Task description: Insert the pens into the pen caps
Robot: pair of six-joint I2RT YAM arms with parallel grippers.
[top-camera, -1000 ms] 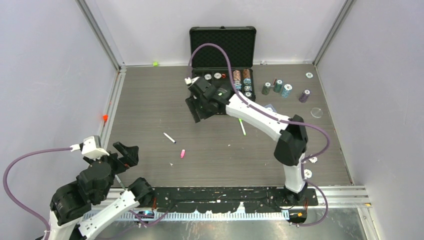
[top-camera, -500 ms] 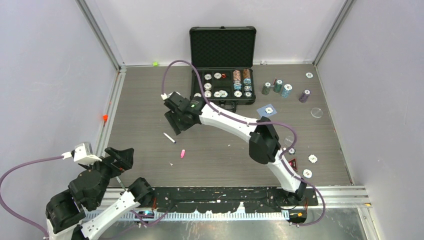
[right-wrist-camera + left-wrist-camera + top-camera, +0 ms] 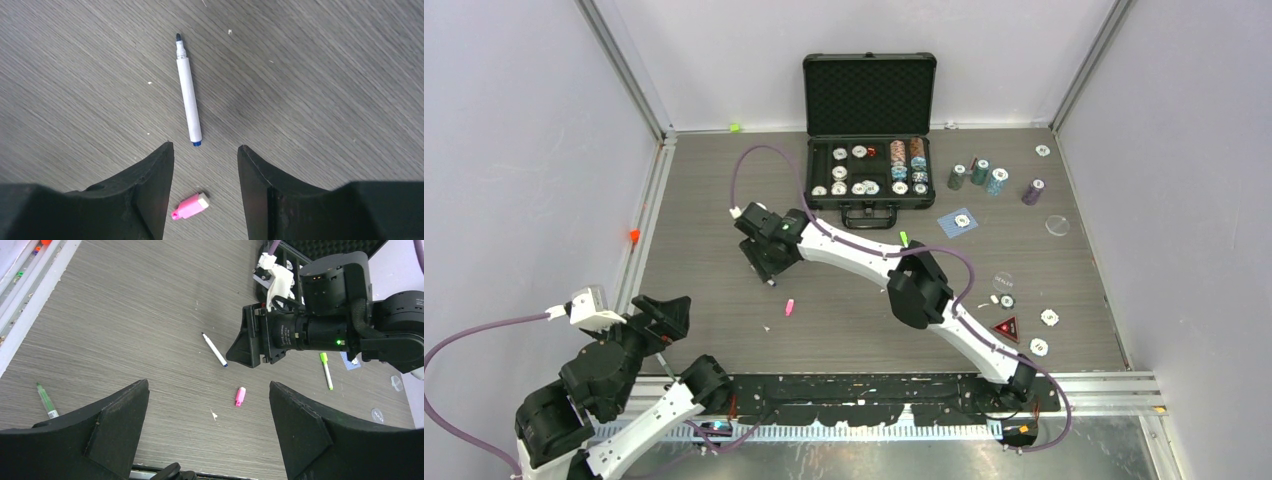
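Far left, the left fingers point(image 3: 117, 412) hang spread wide over the near-left corner of the desk point(image 3: 704, 190), gripping nothing. A greenish pen point(image 3: 46, 401) lies just outside them at the edge of the left wrist view, and I cannot tell from that angle whether it carries a cap. These fingers are well apart from the middle of the desk, where the work is.

Next along, the white pen point(image 3: 189, 97) lies flat and uncapped, and the right fingers point(image 3: 150, 185) hover directly over it, parted and empty. This is the relation that matters. In the right wrist view the barrel runs almost straight up the frame, with the dark tip away from the fingers and the blue butt end toward them. That butt end sits just ahead of the gap between the two fingertips. So the pen lies ahead of the fingers rather than between them, and its long axis crosses the line on which they close (a good orientation for pinching the barrel). My judgement is that the right arm, much the nearer of the two, has to shift forward along the barrel and drop before closing.

Just right of the pen in the overhead view, the pink cap point(image 3: 190, 206) lies on its side. It is near the butt end but not touching it, and shows low between the right fingers.

Farther right, a green-capped pen point(image 3: 326, 371) lies on the desk beside the right arm.
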